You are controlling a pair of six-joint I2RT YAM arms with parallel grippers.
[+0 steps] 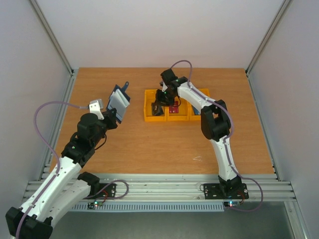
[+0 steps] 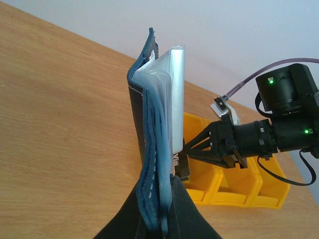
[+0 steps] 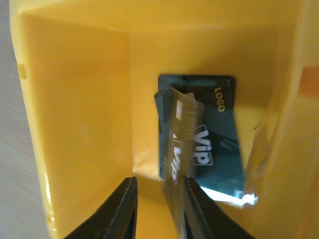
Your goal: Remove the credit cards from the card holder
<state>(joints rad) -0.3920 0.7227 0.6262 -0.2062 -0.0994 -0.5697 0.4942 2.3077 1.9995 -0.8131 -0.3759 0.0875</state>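
Observation:
My left gripper is shut on the bottom edge of the dark navy card holder and holds it upright above the table. In the left wrist view the card holder stands fanned open, with blue-grey lining and clear sleeves, between my left gripper's black fingers. My right gripper reaches down into the leftmost orange bin. In the right wrist view my right gripper has its jaws apart. A black credit card with white VIP lettering sits in the bin, partly blurred beside the right finger. A red card lies in the middle bin.
Three orange bins stand in a row at the table's centre back, to the right of the card holder. The right arm arches over the middle and right bins. Grey walls close in both sides of the wooden table.

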